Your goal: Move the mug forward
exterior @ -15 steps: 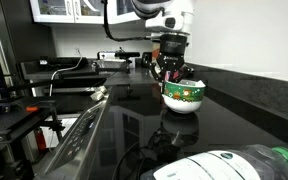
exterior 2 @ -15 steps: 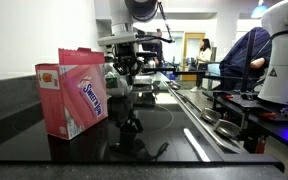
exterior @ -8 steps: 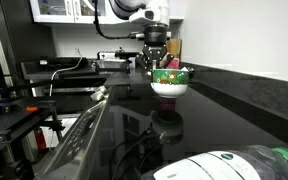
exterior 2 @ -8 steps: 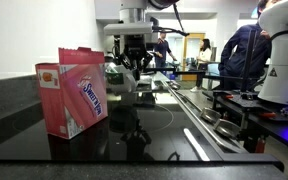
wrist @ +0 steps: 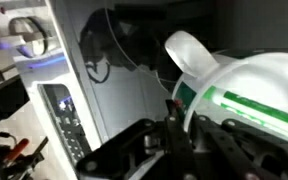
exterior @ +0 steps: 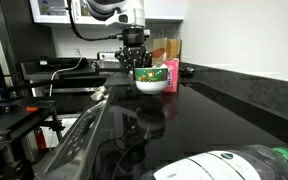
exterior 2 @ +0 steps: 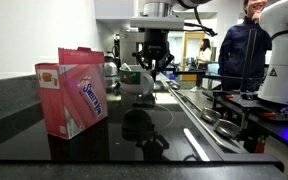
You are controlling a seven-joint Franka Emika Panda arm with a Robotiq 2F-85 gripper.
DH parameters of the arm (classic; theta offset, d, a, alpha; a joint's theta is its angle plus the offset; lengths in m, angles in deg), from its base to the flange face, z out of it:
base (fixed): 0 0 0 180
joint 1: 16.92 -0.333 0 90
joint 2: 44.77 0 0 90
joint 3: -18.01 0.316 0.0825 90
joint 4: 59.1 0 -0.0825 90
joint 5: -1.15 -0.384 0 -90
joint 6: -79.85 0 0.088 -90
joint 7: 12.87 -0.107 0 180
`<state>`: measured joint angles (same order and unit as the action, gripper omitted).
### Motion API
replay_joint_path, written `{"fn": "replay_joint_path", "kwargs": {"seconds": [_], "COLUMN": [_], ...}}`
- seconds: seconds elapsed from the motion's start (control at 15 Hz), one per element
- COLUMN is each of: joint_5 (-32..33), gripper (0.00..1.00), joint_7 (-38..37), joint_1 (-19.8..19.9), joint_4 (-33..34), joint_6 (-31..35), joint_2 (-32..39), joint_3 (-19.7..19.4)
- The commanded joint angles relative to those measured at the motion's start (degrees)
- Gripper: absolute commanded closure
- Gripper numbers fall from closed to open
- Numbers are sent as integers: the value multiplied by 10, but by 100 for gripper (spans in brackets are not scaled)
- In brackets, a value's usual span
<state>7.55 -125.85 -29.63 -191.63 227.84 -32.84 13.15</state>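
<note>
The mug (exterior: 151, 81) is bowl-shaped, with a green festive band and a white base. It hangs just above the black counter (exterior: 234, 110) in my gripper (exterior: 135, 64). The gripper is shut on the mug's rim from above. In an exterior view the gripper (exterior 2: 152, 64) holds the mug (exterior 2: 136, 77) well past the pink carton. In the wrist view a finger (wrist: 174, 125) clamps the rim of the white and green mug (wrist: 246, 92). The mug's handle is visible.
A pink carton (exterior 2: 74, 92) stands on the counter and also shows just behind the mug (exterior: 171, 72). A white and green bottle (exterior: 234, 165) lies in the foreground. A stove (exterior: 69, 135) borders the counter. People (exterior 2: 246, 45) and another robot (exterior 2: 284, 50) stand beyond.
My gripper has carried the mug across the counter, away from the bottle end and toward the pink carton. The mug looks smaller and farther back now. The grip has stayed shut on it.
</note>
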Motion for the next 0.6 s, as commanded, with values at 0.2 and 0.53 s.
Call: {"fn": "replay_joint_path", "kwargs": {"seconds": [0.2, 0.53], "joint_5": [-47, -113], "gripper": [97, 97], "joint_7": [18, 62], "joint_1": [34, 53], "joint_4": [-65, -100], "joint_6": [40, 93], "joint_2": [-36, -30], "joint_3": [21, 32]}}
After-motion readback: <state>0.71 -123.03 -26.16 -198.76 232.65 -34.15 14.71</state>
